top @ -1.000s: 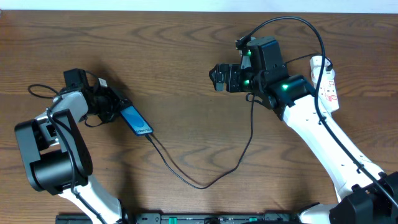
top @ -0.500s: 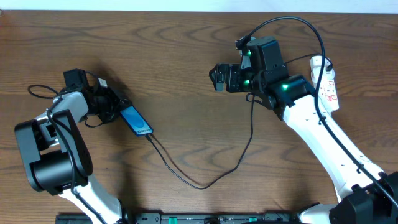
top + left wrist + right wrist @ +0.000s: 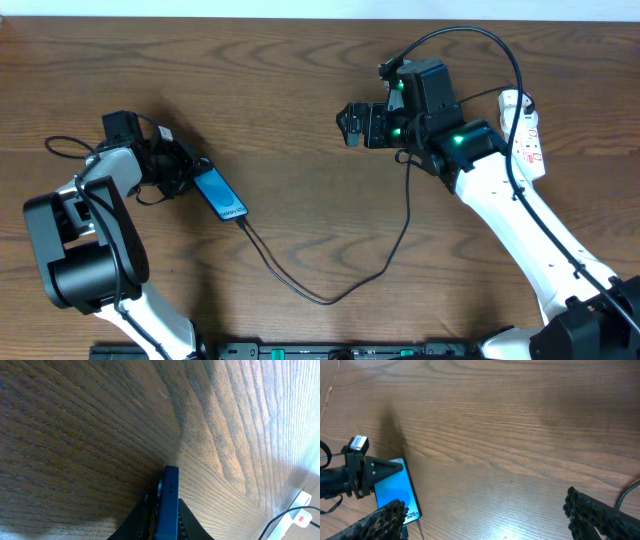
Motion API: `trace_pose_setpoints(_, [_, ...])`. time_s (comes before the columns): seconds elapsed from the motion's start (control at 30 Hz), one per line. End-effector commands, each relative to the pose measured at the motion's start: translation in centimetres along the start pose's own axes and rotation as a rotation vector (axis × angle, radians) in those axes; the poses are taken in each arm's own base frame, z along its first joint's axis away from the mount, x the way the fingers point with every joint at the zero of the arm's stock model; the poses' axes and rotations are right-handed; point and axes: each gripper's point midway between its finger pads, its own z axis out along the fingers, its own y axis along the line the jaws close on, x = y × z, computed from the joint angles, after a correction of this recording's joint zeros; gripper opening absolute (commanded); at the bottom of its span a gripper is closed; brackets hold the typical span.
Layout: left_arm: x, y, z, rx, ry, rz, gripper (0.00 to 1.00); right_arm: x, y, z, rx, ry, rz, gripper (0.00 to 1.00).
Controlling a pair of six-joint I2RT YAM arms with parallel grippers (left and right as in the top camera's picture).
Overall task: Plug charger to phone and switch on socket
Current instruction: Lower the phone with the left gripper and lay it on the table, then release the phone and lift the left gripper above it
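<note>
The phone (image 3: 220, 194) lies slanted at the left, blue screen up. My left gripper (image 3: 187, 172) is opening around its upper end. In the left wrist view the phone's edge (image 3: 170, 495) sits between the two fingers (image 3: 167, 520). The charger cable (image 3: 320, 297) runs from the phone's lower end, loops toward the front, and rises under my right arm, where its plug end is hidden. My right gripper (image 3: 352, 126) is open and empty, above the table's middle. Its view shows the phone (image 3: 395, 491) past its spread fingers (image 3: 485, 517). The socket strip (image 3: 528, 135) lies at the far right.
The strip's end (image 3: 301, 516) and a dark cable show in the corner of the left wrist view. The table is bare brown wood (image 3: 300, 100). Robot wiring arcs over my right wrist (image 3: 470, 35).
The phone and the cable's tip have shifted very slightly toward the lower right in my left gripper. The right arm has not moved.
</note>
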Motion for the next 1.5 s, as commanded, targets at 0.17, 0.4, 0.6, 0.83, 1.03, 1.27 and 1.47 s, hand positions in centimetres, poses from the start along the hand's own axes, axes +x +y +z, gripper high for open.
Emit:
trace_pose_setpoints(0.17, [1.0, 2.3, 0.5, -0.082, 0.017, -0.029, 0.27, -0.7, 0.4, -0.8, -0.001, -0.028, -0.017, 0.99])
trace_pose_setpoints(0.4, [1.2, 2.3, 0.5, -0.085, 0.023, -0.033, 0.37, -0.7, 0.4, -0.8, -0.001, -0.028, -0.017, 0.99])
trace_pose_setpoints(0.6, [1.4, 2.4, 0.5, -0.090, 0.030, -0.039, 0.41, -0.7, 0.4, -0.8, -0.001, -0.028, -0.017, 0.99])
trace_pose_setpoints(0.83, [1.6, 2.5, 0.4, -0.094, 0.038, -0.044, 0.49, -0.7, 0.4, -0.8, -0.002, -0.028, -0.017, 0.99])
trace_pose_setpoints(1.03, [1.8, 2.6, 0.4, -0.099, 0.047, -0.050, 0.59, -0.7, 0.4, -0.8, -0.001, -0.028, -0.017, 0.99])
trace_pose_setpoints(1.27, [1.9, 2.7, 0.4, -0.101, 0.051, -0.054, 0.64, -0.7, 0.4, -0.8, -0.001, -0.028, -0.017, 0.99])
trace_pose_setpoints(1.47, [2.1, 2.8, 0.4, -0.104, 0.058, -0.058, 0.70, -0.7, 0.4, -0.8, -0.001, -0.028, -0.017, 0.99])
